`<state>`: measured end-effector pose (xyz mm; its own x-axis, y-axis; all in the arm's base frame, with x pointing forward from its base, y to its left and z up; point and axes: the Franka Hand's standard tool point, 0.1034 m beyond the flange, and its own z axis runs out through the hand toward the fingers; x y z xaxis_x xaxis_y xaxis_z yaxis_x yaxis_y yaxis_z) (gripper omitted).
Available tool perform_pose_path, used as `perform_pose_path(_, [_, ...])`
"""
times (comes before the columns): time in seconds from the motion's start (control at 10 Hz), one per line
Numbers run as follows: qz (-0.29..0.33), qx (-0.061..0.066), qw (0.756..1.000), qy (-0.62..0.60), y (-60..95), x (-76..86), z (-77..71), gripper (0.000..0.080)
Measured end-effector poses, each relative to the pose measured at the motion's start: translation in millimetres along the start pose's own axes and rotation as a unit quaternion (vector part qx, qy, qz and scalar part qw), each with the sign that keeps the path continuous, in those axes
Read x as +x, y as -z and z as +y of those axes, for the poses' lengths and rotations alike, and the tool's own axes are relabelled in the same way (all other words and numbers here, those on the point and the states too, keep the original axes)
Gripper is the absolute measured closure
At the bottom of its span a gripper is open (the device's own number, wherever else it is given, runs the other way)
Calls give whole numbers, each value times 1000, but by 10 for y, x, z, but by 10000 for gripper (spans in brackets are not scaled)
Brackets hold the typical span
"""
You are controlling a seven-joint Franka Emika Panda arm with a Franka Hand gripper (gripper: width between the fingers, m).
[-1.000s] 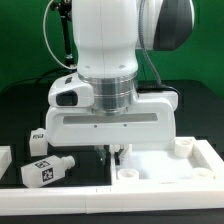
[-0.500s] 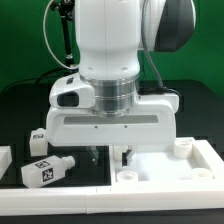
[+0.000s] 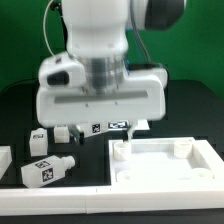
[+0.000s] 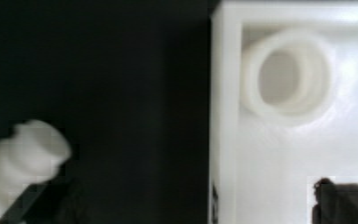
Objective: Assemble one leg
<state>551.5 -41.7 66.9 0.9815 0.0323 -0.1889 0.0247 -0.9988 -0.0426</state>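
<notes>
The leg (image 3: 48, 169), a small white block with a black-and-white tag, lies on its side on the black table near the front at the exterior view's left. Its rounded end shows in the wrist view (image 4: 23, 162). Other white parts lie behind the arm. My gripper (image 3: 108, 125) hangs above the table between the lying leg and the large white panel (image 3: 165, 168). Its dark fingertips (image 4: 345, 200) stand wide apart with nothing between them. Below it lie the black table and the panel's edge with a round corner socket (image 4: 286, 76).
The panel has round sockets at its near-left corner (image 3: 122, 150) and back-right corner (image 3: 182, 147). Another white part (image 3: 4, 160) sits at the exterior view's left edge. A white rail (image 3: 60, 187) runs along the table's front.
My gripper has risen from the panel's back-left corner and moved slightly toward the exterior view's left. The white parts behind it now show under the hand.
</notes>
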Motion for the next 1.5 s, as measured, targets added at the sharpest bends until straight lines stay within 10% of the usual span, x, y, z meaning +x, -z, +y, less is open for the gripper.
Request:
perform_pose_path(0.7, [-29,4,999,21,-16,-208,341,151])
perform_pose_path(0.9, [-131,7,991,15,41,-532,671,151])
perform_pose_path(1.1, [-191,-16,981,22,2,-524,969,151])
perform_pose_path(1.5, [-305,-4,952,15,-119,-571,996,151])
